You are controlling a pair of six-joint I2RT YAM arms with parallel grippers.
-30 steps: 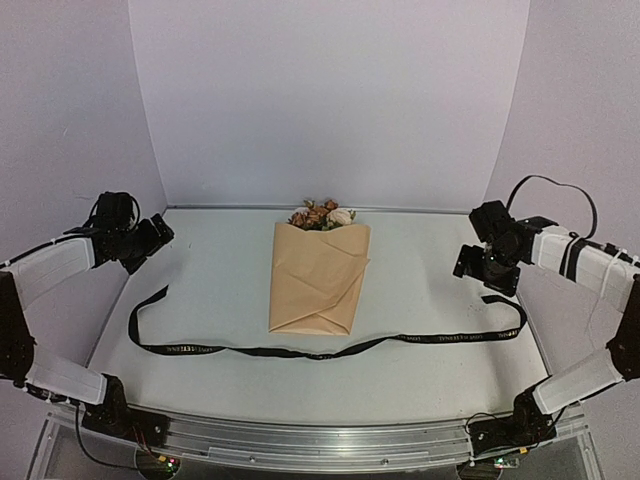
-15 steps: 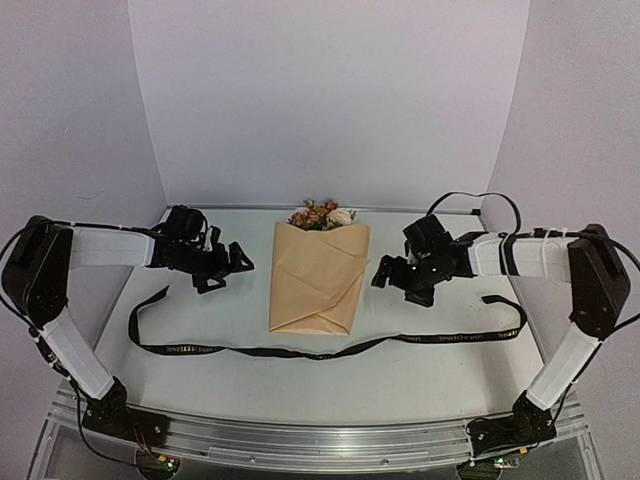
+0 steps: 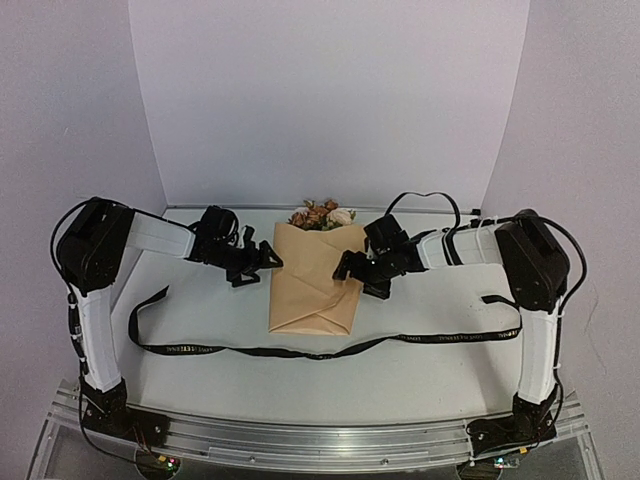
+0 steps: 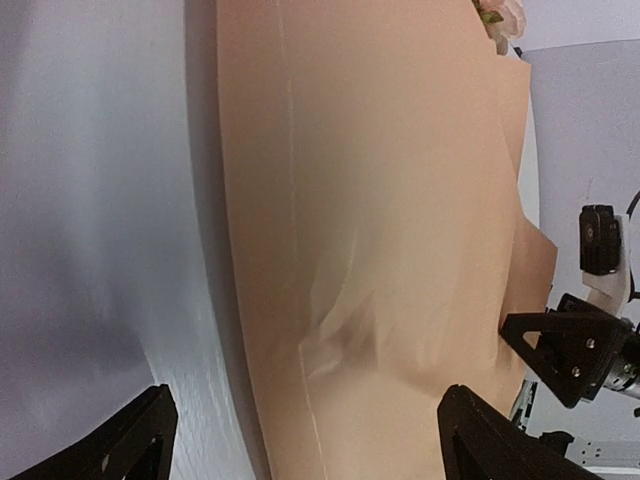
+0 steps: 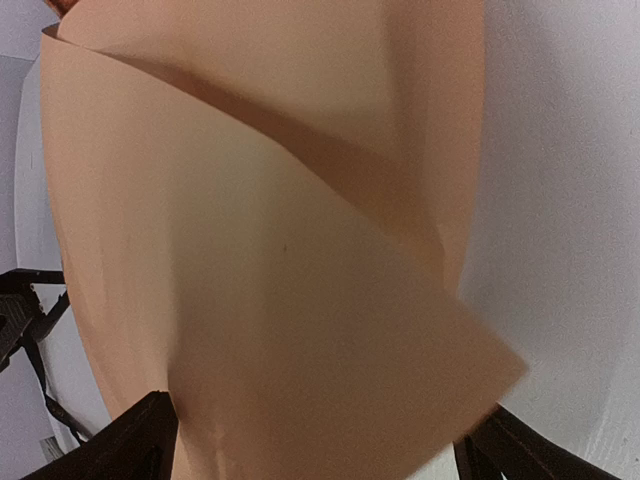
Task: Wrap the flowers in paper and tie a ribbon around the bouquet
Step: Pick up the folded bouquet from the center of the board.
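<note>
Top external: your left gripper (image 3: 262,268) and right gripper (image 3: 357,277) are standing spread wide, flanking the bouquet (image 3: 310,292), possibly touching it; ribbon (image 3: 300,352) lying untied.

My left arm (image 3: 160,232) and right arm (image 3: 470,245) are smooth white shells joined by bulky black joints. My left claw (image 3: 268,262) and right claw (image 3: 345,268) are matte black with angular, wedge-shaped fingers (image 4: 135,440); small silver screws (image 4: 590,342) dot the right one. A thin black cable (image 3: 420,196) arcs above my right forearm. My black bases (image 3: 105,408) sit on a silvery rail (image 3: 300,438) at the table's (image 3: 420,370) near edge.
</note>
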